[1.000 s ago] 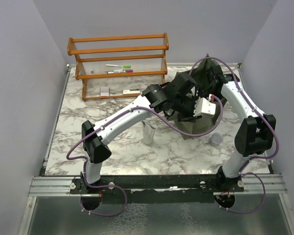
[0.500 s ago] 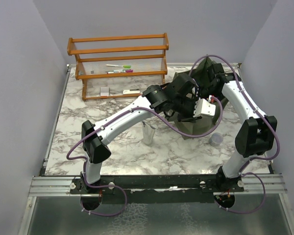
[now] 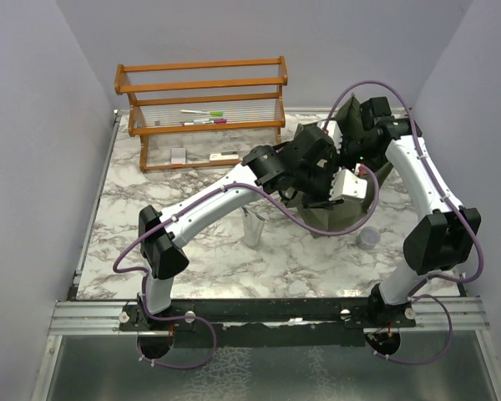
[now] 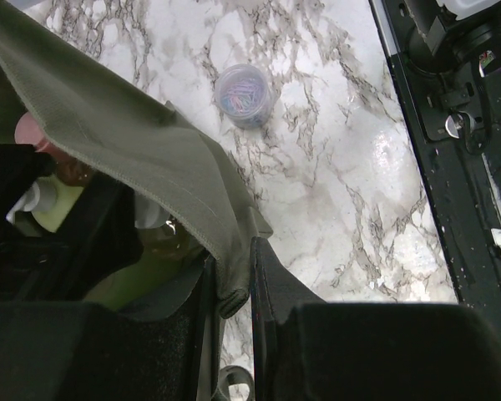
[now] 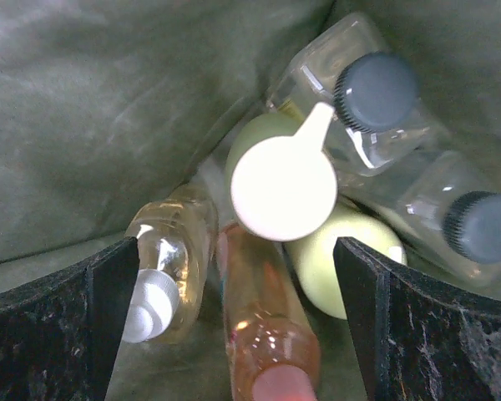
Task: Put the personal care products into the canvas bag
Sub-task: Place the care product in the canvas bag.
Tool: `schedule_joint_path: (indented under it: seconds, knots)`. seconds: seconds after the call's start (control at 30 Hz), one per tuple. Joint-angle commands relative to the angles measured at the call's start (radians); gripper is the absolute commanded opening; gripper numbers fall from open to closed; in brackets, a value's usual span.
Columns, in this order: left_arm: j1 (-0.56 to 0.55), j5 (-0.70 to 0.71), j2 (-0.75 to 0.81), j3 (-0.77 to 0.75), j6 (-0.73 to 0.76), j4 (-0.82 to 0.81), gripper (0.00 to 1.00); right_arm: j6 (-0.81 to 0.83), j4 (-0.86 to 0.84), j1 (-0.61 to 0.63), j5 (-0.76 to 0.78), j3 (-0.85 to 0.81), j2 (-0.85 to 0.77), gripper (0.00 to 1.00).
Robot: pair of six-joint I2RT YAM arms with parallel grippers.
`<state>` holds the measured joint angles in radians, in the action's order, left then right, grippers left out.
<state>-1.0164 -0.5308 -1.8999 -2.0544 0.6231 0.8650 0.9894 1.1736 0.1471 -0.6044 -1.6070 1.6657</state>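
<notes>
The canvas bag (image 3: 338,219) sat upper right in the top view, its rim pinched by the narrow fingers of the left gripper (image 4: 232,288). Inside, the right gripper (image 5: 238,284) gaped wide and empty over piled bottles (image 5: 326,259): seemingly the drop-off. Next, perhaps, the silver tube (image 3: 252,227), mid-tabletop (image 3: 317,259).

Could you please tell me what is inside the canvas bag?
The bag holds two clear dark-capped bottles, a pale green pump bottle, an amber bottle and a pink bottle. Anything beneath them is covered.
</notes>
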Motion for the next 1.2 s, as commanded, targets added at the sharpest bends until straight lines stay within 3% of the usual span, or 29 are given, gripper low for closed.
schedule_joint_path:
  seconds: [0.0, 0.43, 0.67, 0.83, 1.07, 1.17]
  knots:
    - [-0.015, -0.04, 0.065, 0.002, 0.017, -0.027, 0.0, -0.066, -0.017, 0.0, -0.047, -0.09, -0.046, 1.0]
    - [-0.016, -0.051, 0.065, -0.009, 0.012, -0.028, 0.01, -0.202, -0.022, -0.001, -0.02, -0.234, -0.08, 1.0]
    - [-0.016, -0.049, 0.064, -0.034, 0.014, -0.022, 0.15, -0.31, -0.062, -0.002, 0.037, -0.357, -0.081, 1.0]
    - [-0.016, -0.063, 0.073, -0.059, 0.004, -0.017, 0.32, -0.381, -0.089, -0.003, 0.052, -0.43, -0.092, 1.0]
    - [-0.016, -0.039, 0.096, -0.099, -0.015, -0.001, 0.56, -0.466, -0.134, -0.003, 0.072, -0.387, -0.158, 1.0]
    - [-0.016, -0.009, 0.114, -0.108, -0.015, 0.018, 0.6, -0.496, -0.174, -0.002, 0.111, -0.333, -0.205, 1.0]
